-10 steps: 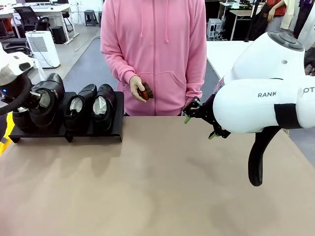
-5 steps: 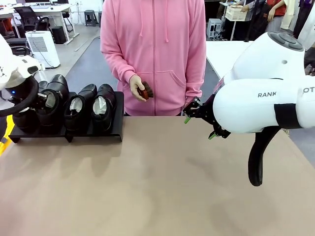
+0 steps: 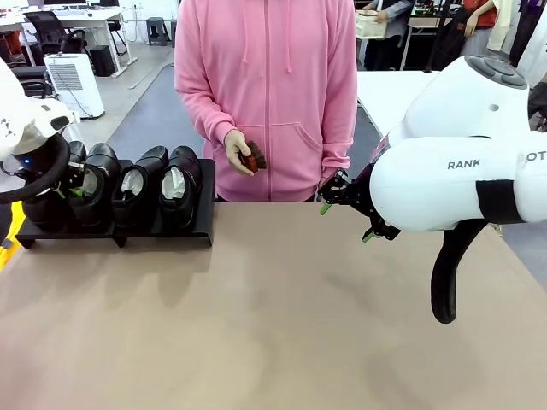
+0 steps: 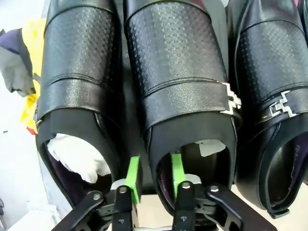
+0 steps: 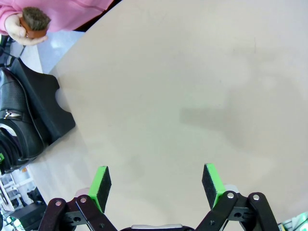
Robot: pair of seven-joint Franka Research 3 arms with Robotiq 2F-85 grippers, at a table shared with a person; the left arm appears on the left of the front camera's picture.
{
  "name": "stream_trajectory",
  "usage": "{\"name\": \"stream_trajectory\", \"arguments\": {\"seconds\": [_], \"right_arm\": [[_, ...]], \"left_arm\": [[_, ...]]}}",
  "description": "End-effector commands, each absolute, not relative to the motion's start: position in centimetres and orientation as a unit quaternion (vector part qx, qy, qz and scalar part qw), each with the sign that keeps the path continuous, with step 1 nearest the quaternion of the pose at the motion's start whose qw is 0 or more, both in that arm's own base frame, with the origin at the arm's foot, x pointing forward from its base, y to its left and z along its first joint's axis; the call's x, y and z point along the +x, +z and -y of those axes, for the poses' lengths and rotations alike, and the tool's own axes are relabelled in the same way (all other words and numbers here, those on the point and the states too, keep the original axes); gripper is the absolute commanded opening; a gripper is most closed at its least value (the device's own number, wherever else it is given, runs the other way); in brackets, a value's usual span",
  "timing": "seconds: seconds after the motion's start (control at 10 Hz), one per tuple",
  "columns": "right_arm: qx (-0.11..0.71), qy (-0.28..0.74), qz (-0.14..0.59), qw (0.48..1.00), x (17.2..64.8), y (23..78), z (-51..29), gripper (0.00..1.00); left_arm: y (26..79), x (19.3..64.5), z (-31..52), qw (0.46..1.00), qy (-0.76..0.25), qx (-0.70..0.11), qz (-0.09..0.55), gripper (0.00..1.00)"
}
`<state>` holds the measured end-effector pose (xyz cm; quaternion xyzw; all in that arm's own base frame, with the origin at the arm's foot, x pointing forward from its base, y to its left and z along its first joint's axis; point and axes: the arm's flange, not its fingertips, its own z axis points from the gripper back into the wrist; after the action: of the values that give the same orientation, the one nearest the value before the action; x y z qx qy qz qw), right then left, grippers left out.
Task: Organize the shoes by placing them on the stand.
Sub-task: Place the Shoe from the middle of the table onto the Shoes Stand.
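Release looks right here: the left gripper (image 4: 153, 180), jaws slack astride the heel rim of a shoe (image 4: 180, 91) on the stand (image 3: 162, 235), should lift straight clear; the right gripper (image 5: 156, 185) hangs open.

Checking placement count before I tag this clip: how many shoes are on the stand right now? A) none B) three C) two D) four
D: the front view shows four black shoes side by side on the stand, the left gripper at the second from the left, its pads astride that shoe's side wall in the left wrist view.
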<state>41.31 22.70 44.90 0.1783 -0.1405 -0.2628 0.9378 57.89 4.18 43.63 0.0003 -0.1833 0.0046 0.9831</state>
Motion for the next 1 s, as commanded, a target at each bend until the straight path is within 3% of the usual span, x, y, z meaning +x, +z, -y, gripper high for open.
{"name": "stream_trajectory", "arguments": {"seconds": [0.0,0.4,0.7,0.9], "right_arm": [[0.181,-0.254,0.142,0.939,41.7,45.1,-22.7,1.00],[0.181,-0.254,0.142,0.939,41.7,45.1,-22.7,1.00],[0.181,-0.254,0.142,0.939,41.7,45.1,-22.7,1.00],[0.181,-0.254,0.142,0.939,41.7,45.1,-22.7,1.00]], "left_arm": [[44.5,57.3,-3.7,0.978,0.006,0.006,0.207,0.83],[48.5,53.7,-3.1,0.979,-0.021,-0.004,0.200,0.83],[49.6,51.3,-5.3,0.981,0.015,-0.001,0.195,0.83],[49.5,53.3,-3.6,0.979,-0.004,-0.001,0.202,0.83]]}}
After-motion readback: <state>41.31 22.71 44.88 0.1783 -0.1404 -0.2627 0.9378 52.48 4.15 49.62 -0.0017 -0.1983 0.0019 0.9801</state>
